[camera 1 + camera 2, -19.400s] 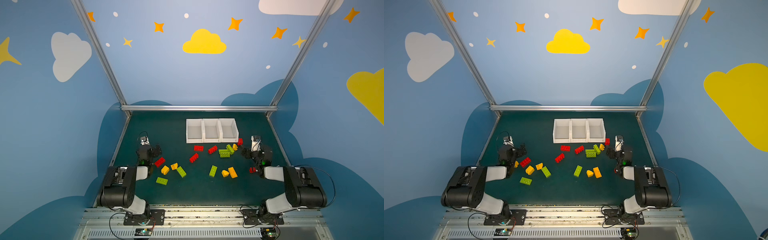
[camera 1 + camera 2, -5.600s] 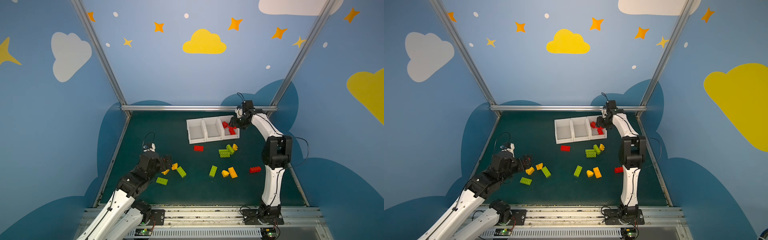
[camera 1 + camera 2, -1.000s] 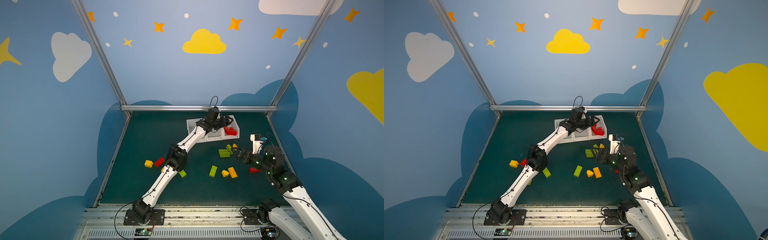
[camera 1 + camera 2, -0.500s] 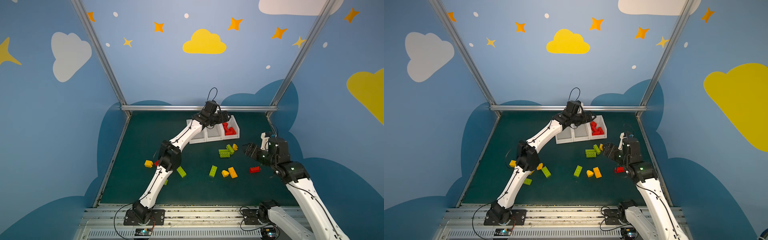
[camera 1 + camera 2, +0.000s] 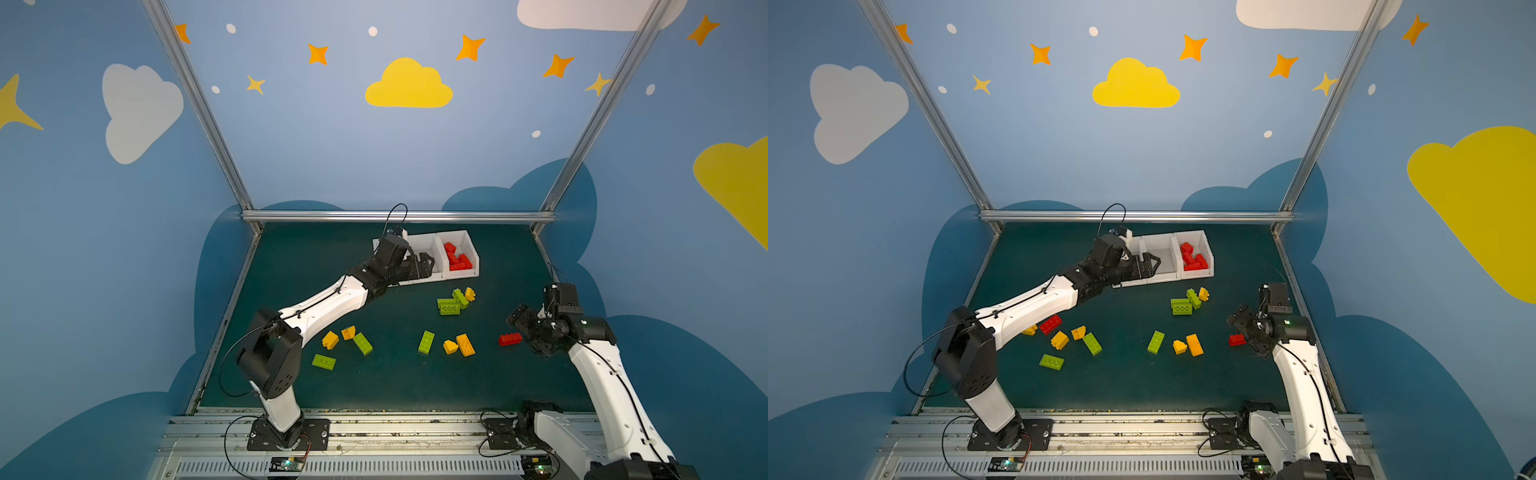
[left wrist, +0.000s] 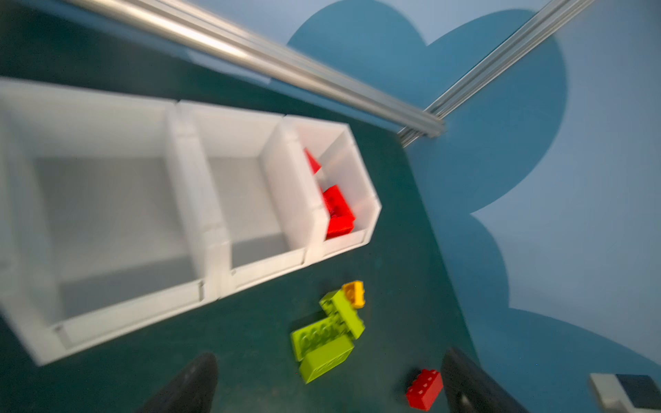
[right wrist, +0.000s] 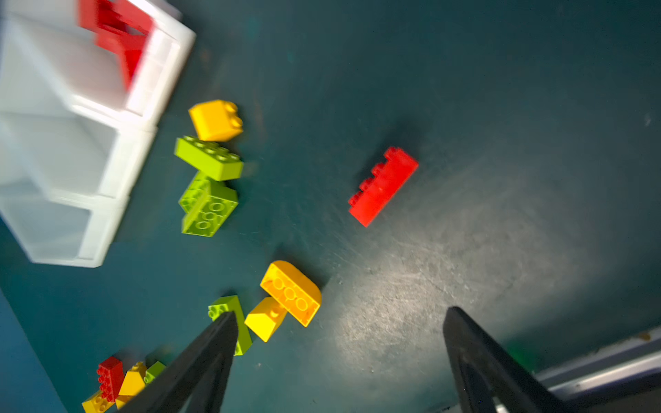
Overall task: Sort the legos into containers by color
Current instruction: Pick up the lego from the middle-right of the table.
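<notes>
Three white containers (image 5: 477,271) stand in a row at the back; the right one holds several red legos (image 5: 456,258), also seen in the left wrist view as red legos (image 6: 338,211). My left gripper (image 5: 426,264) hovers open and empty over the middle container's front. A lone red brick (image 5: 510,339) lies at the right, and my right gripper (image 5: 525,334) stands open just beside it. In the right wrist view the red brick (image 7: 382,186) lies ahead of the open right gripper (image 7: 339,313). Green legos (image 5: 451,303) and yellow legos (image 5: 465,345) lie loose mid-table.
More green and yellow legos (image 5: 362,343) lie at the front left, and another red brick (image 5: 1050,324) shows beside my left arm. Metal frame rails (image 5: 399,216) and blue walls close the back and sides. The left container is mostly hidden behind my left wrist.
My left gripper has drawn back from the right container toward the middle one. My right gripper has swung right and nearer, away from the green pile to the lone red brick.
</notes>
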Controlling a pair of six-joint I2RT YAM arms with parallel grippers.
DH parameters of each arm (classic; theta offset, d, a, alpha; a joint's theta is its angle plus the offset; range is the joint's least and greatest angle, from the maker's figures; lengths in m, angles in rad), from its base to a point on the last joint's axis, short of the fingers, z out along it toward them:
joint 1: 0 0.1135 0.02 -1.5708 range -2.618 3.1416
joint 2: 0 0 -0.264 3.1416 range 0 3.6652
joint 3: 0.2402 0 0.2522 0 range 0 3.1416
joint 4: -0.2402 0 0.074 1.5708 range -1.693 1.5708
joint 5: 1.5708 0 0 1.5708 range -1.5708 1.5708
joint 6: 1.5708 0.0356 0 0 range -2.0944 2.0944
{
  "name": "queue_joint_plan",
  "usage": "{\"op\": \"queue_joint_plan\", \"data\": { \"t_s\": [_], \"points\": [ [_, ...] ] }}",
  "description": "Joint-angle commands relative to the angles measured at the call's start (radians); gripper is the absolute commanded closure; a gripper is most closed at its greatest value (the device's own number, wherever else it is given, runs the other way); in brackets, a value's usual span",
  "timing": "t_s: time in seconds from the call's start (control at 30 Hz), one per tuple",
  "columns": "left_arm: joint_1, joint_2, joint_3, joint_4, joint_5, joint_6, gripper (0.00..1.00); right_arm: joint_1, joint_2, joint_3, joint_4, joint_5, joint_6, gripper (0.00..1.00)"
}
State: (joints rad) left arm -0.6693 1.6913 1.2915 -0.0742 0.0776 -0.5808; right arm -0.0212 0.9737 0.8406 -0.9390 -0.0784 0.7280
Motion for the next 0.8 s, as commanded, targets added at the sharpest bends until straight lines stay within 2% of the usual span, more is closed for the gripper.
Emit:
{"op": "queue_joint_plan", "data": {
  "t_s": [0.0, 0.13, 0.37, 0.77],
  "points": [
    [0.000, -0.082, -0.130, 0.080, -0.045, -0.027, 0.04, -0.018, 0.044, -0.038, 0.021, -0.063, 0.023, 0.12],
    [-0.021, -0.170, -0.270, 0.104, -0.084, -0.029, 0.04, -0.021, 0.129, -0.052, 0.068, -0.063, 0.011, 0.12],
    [-0.028, -0.296, -0.339, -0.042, -0.137, 0.020, 0.04, -0.027, 0.276, -0.051, 0.153, -0.069, 0.018, 0.17],
    [-0.030, -0.617, -0.498, -0.204, -0.207, 0.043, 0.04, -0.046, 0.450, -0.036, 0.250, -0.044, 0.018, 0.32]
  ]
}}
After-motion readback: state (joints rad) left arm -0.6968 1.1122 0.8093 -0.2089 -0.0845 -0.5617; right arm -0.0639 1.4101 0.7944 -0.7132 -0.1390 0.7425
